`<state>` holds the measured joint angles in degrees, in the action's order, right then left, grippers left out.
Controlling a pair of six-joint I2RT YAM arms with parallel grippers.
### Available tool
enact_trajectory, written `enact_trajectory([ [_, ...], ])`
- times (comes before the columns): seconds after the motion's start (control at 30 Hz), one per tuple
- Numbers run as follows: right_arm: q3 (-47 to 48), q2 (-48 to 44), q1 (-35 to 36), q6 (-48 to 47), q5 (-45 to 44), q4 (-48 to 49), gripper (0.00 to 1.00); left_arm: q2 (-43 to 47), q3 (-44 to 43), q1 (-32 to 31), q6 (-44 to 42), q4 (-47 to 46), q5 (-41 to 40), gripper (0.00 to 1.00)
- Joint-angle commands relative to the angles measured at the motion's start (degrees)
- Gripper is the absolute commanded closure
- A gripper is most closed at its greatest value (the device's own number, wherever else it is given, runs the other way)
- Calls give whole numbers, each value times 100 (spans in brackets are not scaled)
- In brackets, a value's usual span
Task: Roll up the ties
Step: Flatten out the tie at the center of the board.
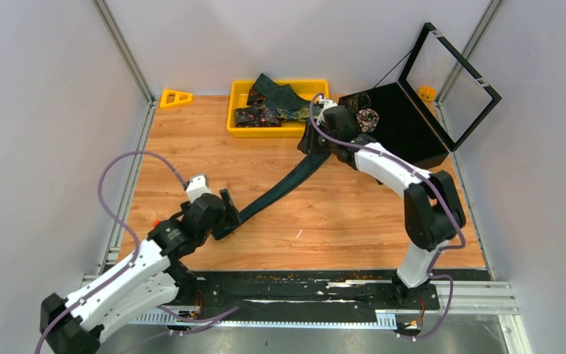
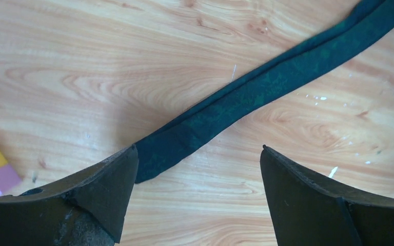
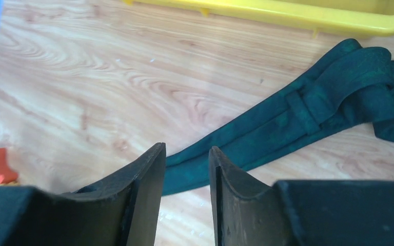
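Note:
A dark teal-green tie (image 1: 284, 184) lies stretched diagonally across the wooden table. Its narrow end lies by my left gripper (image 1: 227, 214), which is open and empty. In the left wrist view the tie (image 2: 246, 92) ends right beside the left fingertip (image 2: 125, 169), with the gripper (image 2: 199, 154) some way above the table. My right gripper (image 1: 311, 141) hovers over the tie's wide end, jaws only a little apart and empty. In the right wrist view the tie (image 3: 287, 118) runs behind the gripper (image 3: 187, 151) and bunches up at the right.
A yellow tray (image 1: 239, 127) at the back holds a patterned tie (image 1: 261, 114) and another teal tie (image 1: 280, 92). A black case (image 1: 413, 140) with a raised clear lid stands at the back right with two rolled ties (image 1: 368, 118) inside. A yellow triangle piece (image 1: 175, 97) lies at the back left.

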<state>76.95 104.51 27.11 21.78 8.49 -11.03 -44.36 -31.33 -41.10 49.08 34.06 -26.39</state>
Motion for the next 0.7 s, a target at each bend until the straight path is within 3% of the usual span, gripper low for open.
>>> enact_trajectory([
  [0.0,-600,-917,261,132,-193,142,62,878,433,58,1354,771,-400,7],
  [0.17,-1882,-1638,550,186,-305,418,62,1890,941,93,2324,1326,-567,15],
  [0.23,-2377,-1845,626,192,-391,631,62,2280,1126,102,2683,1419,-495,23],
  [0.37,-2831,-1924,754,157,-358,906,62,2818,1382,116,3240,1430,-395,24],
  [0.5,-2883,-1894,872,99,-391,938,62,2908,1414,122,3748,1599,-351,30],
  [0.67,-2889,-1788,964,73,-402,964,63,2508,1416,137,4471,1762,-266,29],
])
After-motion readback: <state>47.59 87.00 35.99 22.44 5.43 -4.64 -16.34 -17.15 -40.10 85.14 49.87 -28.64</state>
